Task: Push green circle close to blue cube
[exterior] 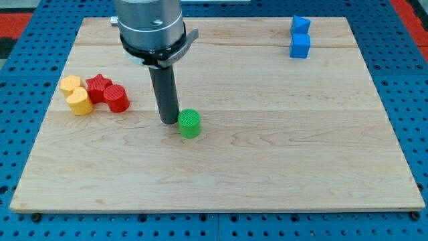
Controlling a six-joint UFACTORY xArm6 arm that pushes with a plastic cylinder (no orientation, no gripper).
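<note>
My tip [168, 122] stood on the board [267, 167] just beside the green circle [190, 124], on that block's left in the view, touching it or nearly so; contact could not be confirmed. The rod carried no jaws, so no open or closed state applied; it held nothing and could only push.

The green circle lay a little left of the board's centre; the blue cube [299, 46] sat near the view's top right, well apart from it, with a second blue block [300, 25] of unclear shape touching it on the upper side.

The governing relation: the cube lay up and to the right of the circle, while my tip sat almost directly left of the circle; a straight push from there would probably send the block rightward only, passing below the cube. The tip would likely need to shift toward the circle's lower-left side first, so that tip, circle and cube fell on one line.

Red blocks [107, 92] and yellow blocks [75, 94] were clustered at the view's left, clear of that line.
</note>
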